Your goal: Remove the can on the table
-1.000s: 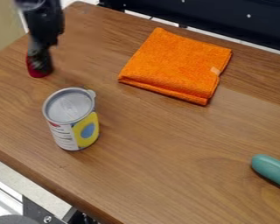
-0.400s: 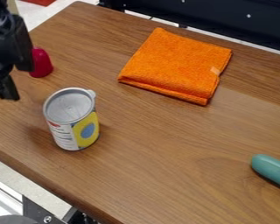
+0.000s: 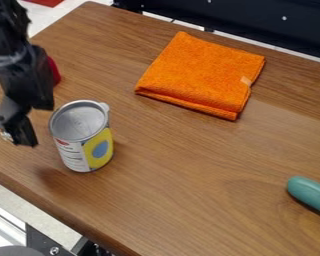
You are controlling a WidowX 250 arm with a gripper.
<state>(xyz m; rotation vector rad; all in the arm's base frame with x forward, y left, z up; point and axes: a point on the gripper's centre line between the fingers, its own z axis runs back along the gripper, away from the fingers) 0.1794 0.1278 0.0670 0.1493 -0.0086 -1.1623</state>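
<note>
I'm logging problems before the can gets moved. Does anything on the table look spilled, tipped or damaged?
Nothing stands out: the can stands upright, the orange cloth lies folded, and no spill or damage shows on the table.

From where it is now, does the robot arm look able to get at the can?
Likely yes. The gripper hangs close beside the upright can, with nothing visible between them. The red object sits farther back, partly hidden by the gripper, and seems out of the way.
</note>
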